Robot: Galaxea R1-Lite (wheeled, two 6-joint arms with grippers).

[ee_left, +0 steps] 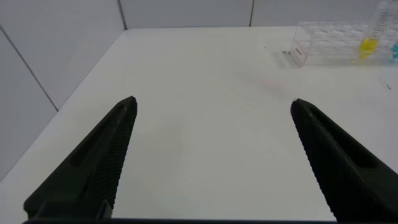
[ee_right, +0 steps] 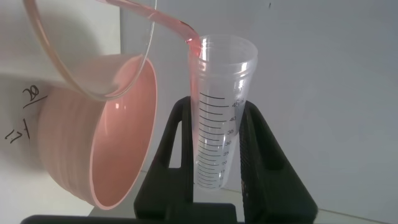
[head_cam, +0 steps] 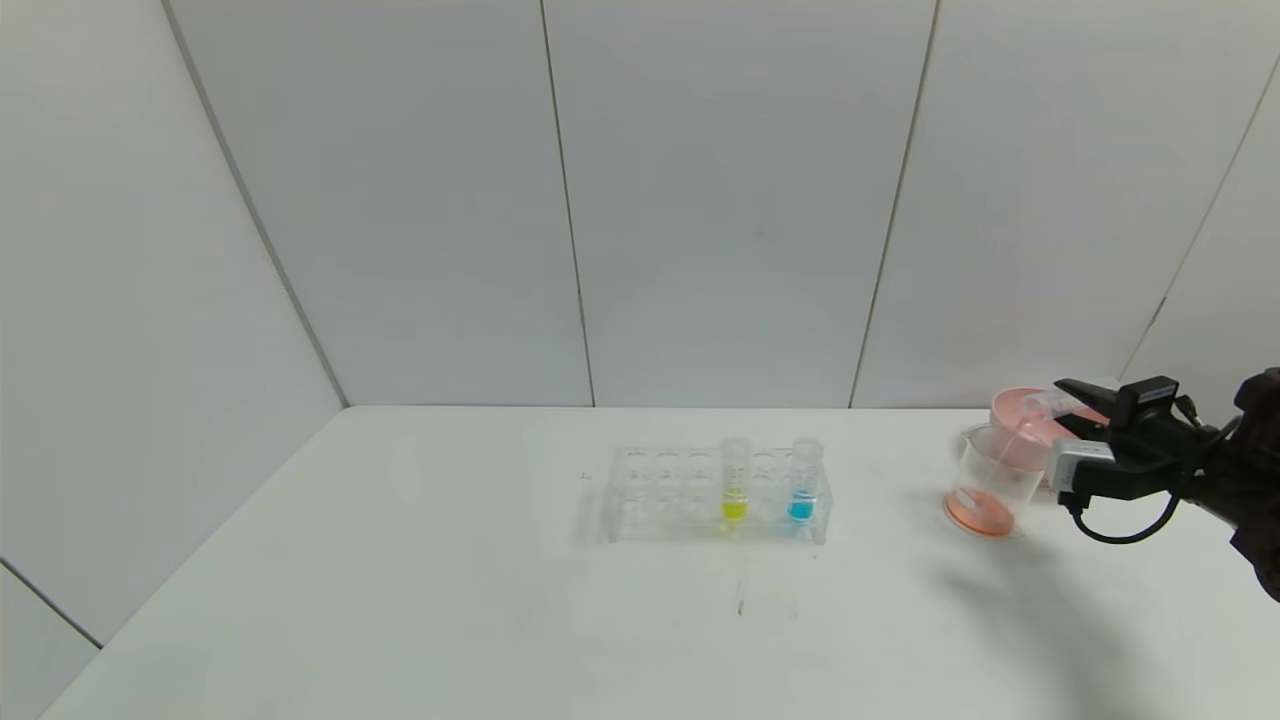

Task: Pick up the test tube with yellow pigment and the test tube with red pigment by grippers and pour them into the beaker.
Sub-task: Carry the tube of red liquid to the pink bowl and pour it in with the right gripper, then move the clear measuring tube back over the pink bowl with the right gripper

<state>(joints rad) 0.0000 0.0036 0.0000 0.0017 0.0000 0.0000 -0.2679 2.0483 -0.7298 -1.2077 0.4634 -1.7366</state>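
Right gripper (head_cam: 1068,422) tilts red-pigment test tube (ee_right: 219,118), pouring into beaker (head_cam: 992,480).

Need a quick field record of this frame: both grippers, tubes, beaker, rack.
right gripper: shut on the test tube with red pigment, tipped over the beaker rim, red stream running out
beaker: on the table, right of the rack, red liquid pooled at its bottom
test tube with yellow pigment: upright in the rack
blue tube: upright in the rack, right of yellow
pink bowl: behind the beaker
left gripper: open, over bare table, away from the rack
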